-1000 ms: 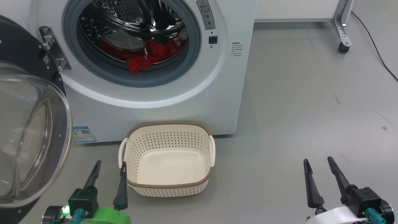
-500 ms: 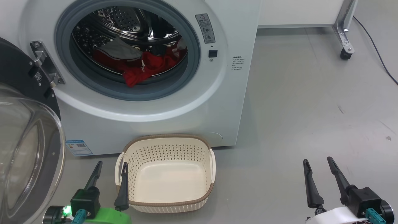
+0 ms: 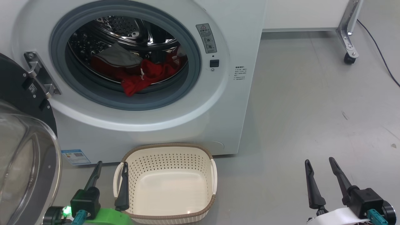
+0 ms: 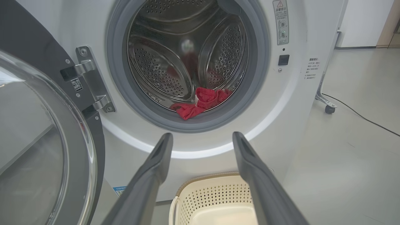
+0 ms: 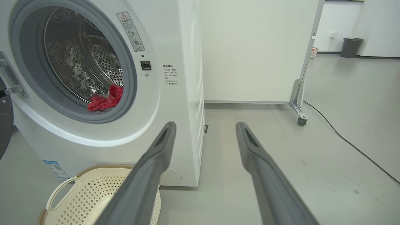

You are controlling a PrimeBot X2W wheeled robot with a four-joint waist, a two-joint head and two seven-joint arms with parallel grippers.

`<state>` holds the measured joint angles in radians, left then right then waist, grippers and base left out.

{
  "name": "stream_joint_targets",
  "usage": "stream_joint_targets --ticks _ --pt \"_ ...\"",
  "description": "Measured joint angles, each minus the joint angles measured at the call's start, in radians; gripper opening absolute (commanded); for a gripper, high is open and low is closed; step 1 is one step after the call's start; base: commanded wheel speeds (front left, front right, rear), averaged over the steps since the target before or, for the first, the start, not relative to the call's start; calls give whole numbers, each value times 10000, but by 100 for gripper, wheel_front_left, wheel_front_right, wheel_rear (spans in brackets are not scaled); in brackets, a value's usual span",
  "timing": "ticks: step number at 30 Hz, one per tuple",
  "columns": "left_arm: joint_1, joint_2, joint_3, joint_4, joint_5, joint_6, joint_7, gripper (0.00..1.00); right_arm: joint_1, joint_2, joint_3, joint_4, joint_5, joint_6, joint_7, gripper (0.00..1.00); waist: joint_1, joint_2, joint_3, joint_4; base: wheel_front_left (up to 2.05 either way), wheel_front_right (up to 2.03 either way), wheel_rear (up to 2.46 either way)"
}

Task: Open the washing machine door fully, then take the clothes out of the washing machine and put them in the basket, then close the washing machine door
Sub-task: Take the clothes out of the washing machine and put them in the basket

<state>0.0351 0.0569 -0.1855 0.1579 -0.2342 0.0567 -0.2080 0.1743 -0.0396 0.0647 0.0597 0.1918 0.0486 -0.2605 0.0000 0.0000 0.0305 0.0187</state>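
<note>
- The robot has driven forward since a second ago: the washing machine [image 3: 175,122] and the basket [image 3: 168,146] now sit lower in the head view. Nothing on the floor [image 3: 297,109] has itself moved, and both pincers keep their places in that view.
- Far left: the washing machine door [image 3: 22,150] stands swung wide open on its hinge, glass bowl bulging outward.
- Lower left: the left pincer [image 3: 112,163] is released, fingers spread, grasping nothing, above the floor at the basket's left side.
- Centre: the drum mouth is exposed. The clothes [image 3: 140,76], red with a patch of grey fabric, lie at the drum bottom, one red fold draped onto the grey seal.
- Below: the basket is empty and upright on the floor just before the machine's front.
- Lower right: the right pincer [image 3: 319,160] is released and empty, above bare floor well right of the basket.
- Far right: a castered metal leg [image 3: 348,47] and a black cable [image 3: 381,53].
</note>
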Motion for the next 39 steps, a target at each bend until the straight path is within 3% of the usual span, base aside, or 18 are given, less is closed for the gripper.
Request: stream_joint_targets --ticks 24,39 --pt "-104 -4 -153 146 -73 -104 148 100 -3 2 58 -144 0 6 0 100 0 0 363 -25 5 -5 0" --pt "-2588 -13 -192 1156 -391 -462 1195 100 -502 -6 123 -564 -4 31 0 100 0 0 1774 -438 0 0 0"
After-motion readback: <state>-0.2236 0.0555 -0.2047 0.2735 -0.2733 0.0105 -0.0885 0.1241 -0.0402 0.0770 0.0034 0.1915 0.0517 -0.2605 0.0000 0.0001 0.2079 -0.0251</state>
